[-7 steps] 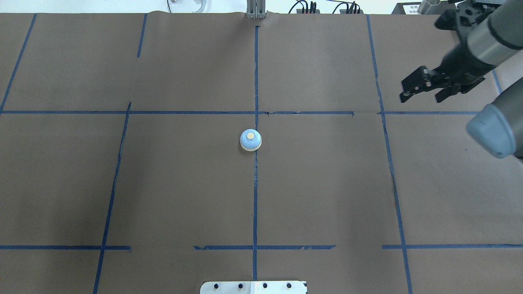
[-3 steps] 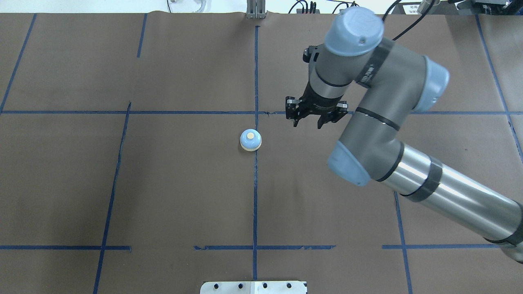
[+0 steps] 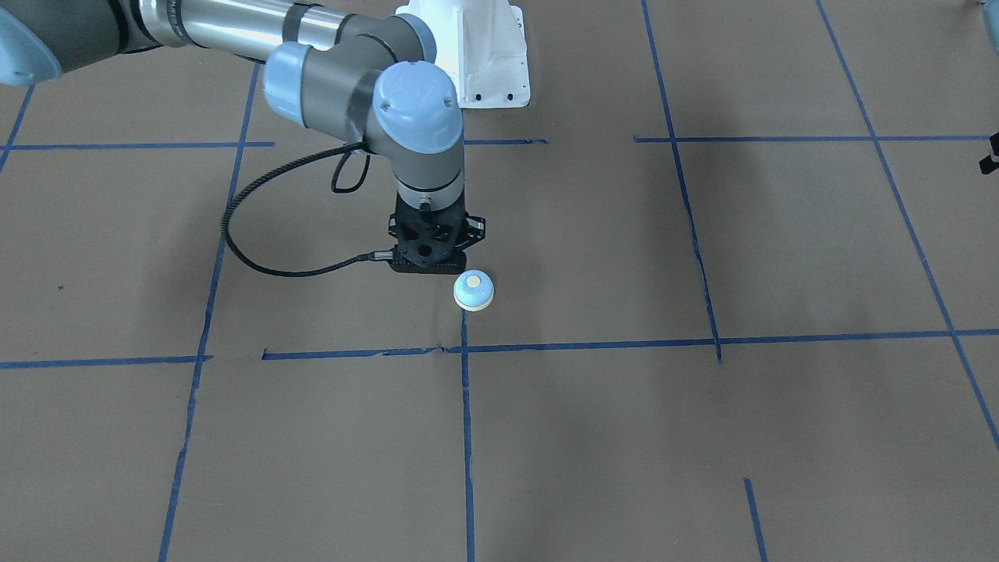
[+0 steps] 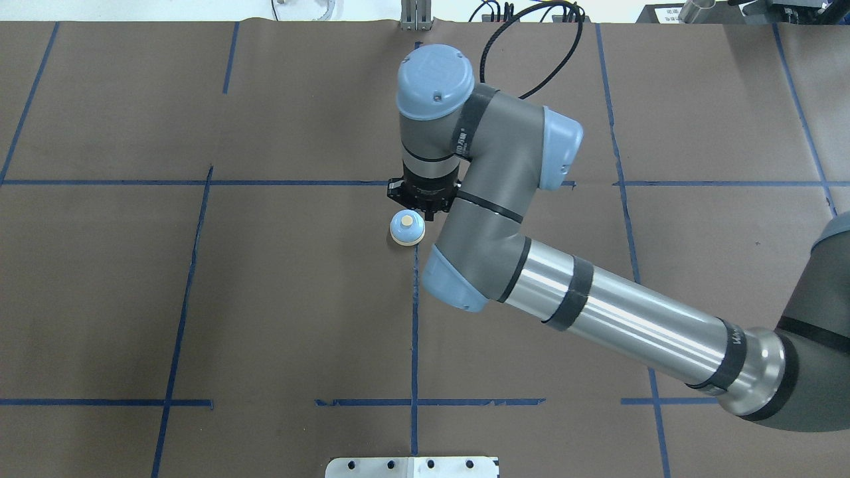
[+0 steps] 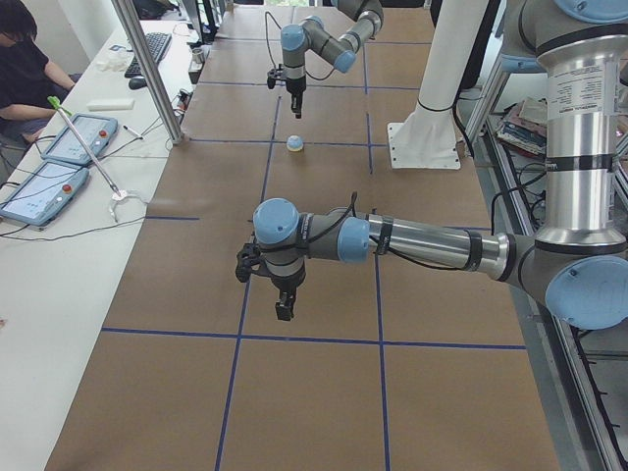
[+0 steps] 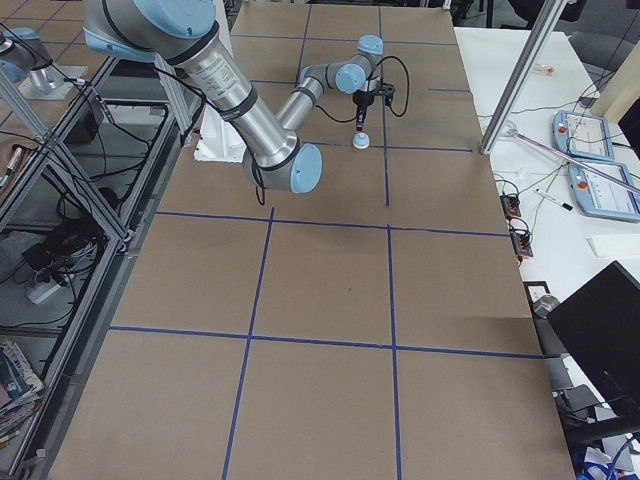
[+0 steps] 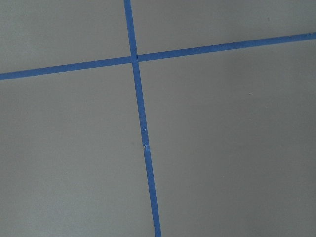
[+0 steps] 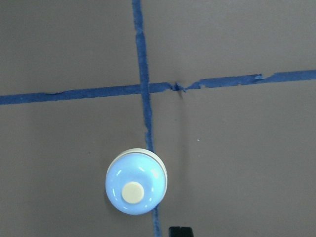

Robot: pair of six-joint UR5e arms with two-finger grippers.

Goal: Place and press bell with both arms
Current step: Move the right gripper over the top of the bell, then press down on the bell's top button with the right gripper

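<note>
The light-blue bell (image 4: 407, 228) with its cream button stands upright on the brown table at the centre tape line. It also shows in the front view (image 3: 473, 290) and in the right wrist view (image 8: 136, 187). My right gripper (image 4: 420, 199) points straight down, just beyond the bell on its far side and a little above the table, not touching it. Its fingertips (image 8: 180, 231) show as one black tip, so it looks shut and empty. My left gripper (image 5: 284, 306) hangs over bare table far from the bell. I cannot tell whether it is open or shut.
Blue tape lines (image 4: 415, 318) split the brown table cover into squares. The white pedestal (image 3: 480, 55) stands at the robot's side. A metal plate (image 4: 412, 467) sits at the near edge. A side table with tablets (image 5: 59, 137) and a seated person (image 5: 20, 59) lie beyond the table.
My right arm has swung in from the far right edge to the table's centre, bringing its gripper down beside the bell. The bell has not moved.
</note>
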